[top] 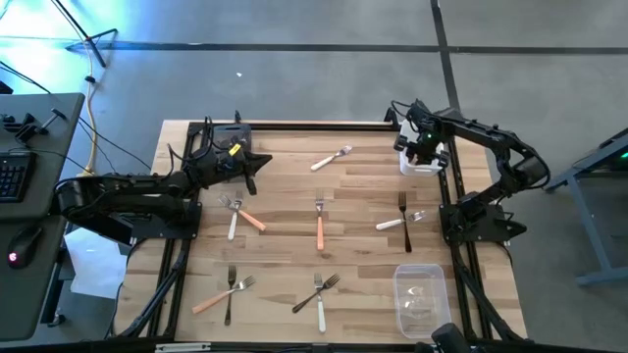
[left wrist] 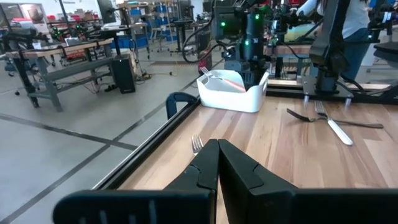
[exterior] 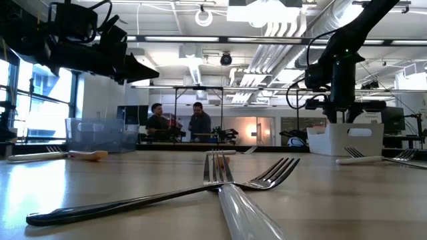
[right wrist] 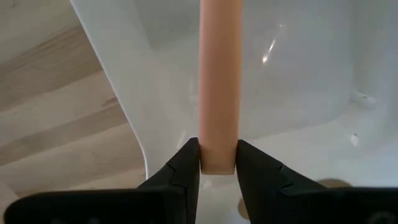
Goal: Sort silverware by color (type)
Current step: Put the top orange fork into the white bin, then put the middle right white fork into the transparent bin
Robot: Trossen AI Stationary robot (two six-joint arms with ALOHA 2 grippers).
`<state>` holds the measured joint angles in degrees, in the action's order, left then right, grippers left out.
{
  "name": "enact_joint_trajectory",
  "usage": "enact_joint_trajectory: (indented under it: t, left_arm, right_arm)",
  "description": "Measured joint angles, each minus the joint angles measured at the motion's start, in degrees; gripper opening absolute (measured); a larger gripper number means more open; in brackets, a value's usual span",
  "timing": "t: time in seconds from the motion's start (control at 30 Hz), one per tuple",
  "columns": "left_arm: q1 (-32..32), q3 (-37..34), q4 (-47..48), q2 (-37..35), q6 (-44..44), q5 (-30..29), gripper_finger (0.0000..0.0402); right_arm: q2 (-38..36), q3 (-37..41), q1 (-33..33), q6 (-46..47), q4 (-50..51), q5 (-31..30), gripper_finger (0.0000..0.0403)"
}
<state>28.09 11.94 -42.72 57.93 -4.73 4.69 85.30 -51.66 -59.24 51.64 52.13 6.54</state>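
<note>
Pinching a salmon-handled fork (right wrist: 220,81) over the white bin (right wrist: 298,93), right gripper (right wrist: 217,163) jaws; left's pressed together

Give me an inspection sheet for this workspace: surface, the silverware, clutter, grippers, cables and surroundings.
Surface: wooden table, slatted, dark frame.
Job's things: forks scattered singly and in crossed pairs; an orange-handled fork mid-table; another orange-handled fork is over the white bin.
Clutter: clear bin at the near right.
Grippers: right gripper over the white bin, fingers around the orange handle's end; left gripper shut, empty, above the table's far left.
Cables: cables on the floor to the left of the table.
Surroundings: desk with keyboard to the left; people beyond the table.
</note>
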Motion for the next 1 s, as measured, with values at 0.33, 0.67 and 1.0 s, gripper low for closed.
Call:
enact_joint_trajectory:
  t: [0.33,0.67,1.0]
  left_arm:
    - [0.0,0.0,0.0,0.0,0.1,0.2,0.0]
    - [0.0,0.0,0.0,0.0,0.0,0.2,0.0]
    - [0.0,0.0,1.1,0.0,0.2,0.1,0.0]
  right_arm:
    - [0.0,-0.7,0.0,-2.4,0.8,1.7,0.0161]
    - [0.0,-15.0,2.2,-8.6,4.3,-10.6,0.0143]
    - [2.2,-15.9,2.0,-20.4,6.8,-9.0,0.0014]
